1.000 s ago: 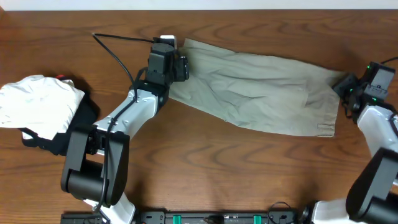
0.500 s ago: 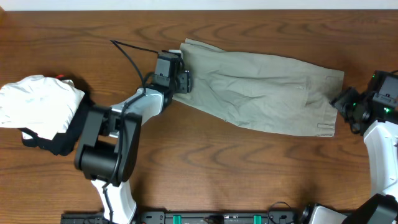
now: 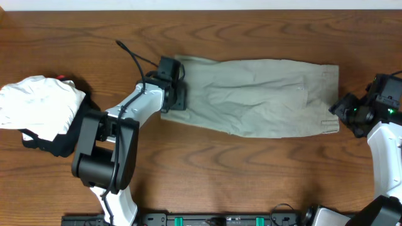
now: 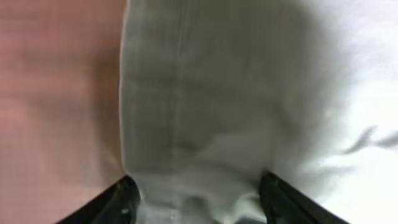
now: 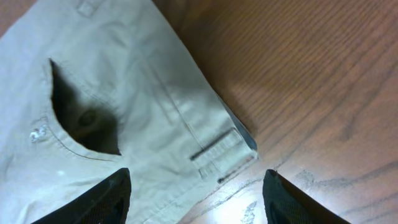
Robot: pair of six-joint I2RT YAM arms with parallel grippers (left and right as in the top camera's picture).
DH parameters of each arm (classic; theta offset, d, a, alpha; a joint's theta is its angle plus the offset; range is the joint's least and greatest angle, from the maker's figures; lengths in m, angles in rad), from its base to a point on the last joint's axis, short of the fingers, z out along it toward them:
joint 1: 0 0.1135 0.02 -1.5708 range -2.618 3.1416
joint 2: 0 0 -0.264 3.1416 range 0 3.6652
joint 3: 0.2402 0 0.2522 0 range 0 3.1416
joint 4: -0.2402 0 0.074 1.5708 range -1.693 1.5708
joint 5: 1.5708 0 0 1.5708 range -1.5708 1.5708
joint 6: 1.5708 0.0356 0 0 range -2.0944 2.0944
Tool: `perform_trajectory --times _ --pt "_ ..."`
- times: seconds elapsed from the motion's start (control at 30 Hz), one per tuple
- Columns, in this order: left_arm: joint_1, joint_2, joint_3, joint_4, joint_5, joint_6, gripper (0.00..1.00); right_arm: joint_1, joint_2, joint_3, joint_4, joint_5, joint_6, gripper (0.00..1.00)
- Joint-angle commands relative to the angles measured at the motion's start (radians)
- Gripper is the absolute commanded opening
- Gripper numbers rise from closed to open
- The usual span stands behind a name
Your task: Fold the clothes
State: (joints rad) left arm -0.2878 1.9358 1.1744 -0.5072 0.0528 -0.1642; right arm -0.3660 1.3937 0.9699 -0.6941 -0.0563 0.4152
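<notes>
Nearest, at the left of the dark brown wooden counter (image 3: 251, 182), a crumpled white garment (image 3: 38, 103) rests on a black garment (image 3: 56, 144). Farther in, the right pincer (image 3: 338, 110) hovers released, jaws wide apart, just beside the belt-loop corner of the pale khaki cotton shorts (image 3: 264, 94). These lie flat, lengthwise across the counter's middle. At their opposite end sits the left pincer (image 3: 174, 95) — jaws also spread, fabric bulging between them, not clenched.
</notes>
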Motion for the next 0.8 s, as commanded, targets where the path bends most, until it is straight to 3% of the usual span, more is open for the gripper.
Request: perform_trajectory --times 0.0,0.3,0.47,0.63,0.7,0.77 --pt "0.007 0.080 -0.068 -0.139 0.035 -0.040 0.64 -0.001 -0.006 0.010 -0.008 -0.001 -0.021 0.66" --pt "0.007 0.080 -0.068 -0.386 0.143 -0.039 0.64 -0.001 -0.006 0.008 -0.032 0.000 -0.039 0.66" --pt "0.017 0.036 -0.067 -0.407 0.145 -0.039 0.60 -0.001 -0.006 0.008 -0.040 0.000 -0.058 0.66" --pt "0.065 -0.155 -0.061 -0.380 0.142 -0.044 0.59 -0.001 -0.006 0.008 -0.041 0.000 -0.058 0.66" --pt "0.097 -0.258 -0.061 -0.359 0.138 -0.048 0.66 -0.001 -0.006 0.008 -0.045 0.000 -0.058 0.66" --pt "0.126 -0.332 -0.061 -0.345 0.138 -0.048 0.91 -0.001 -0.006 0.008 -0.049 0.000 -0.058 0.66"
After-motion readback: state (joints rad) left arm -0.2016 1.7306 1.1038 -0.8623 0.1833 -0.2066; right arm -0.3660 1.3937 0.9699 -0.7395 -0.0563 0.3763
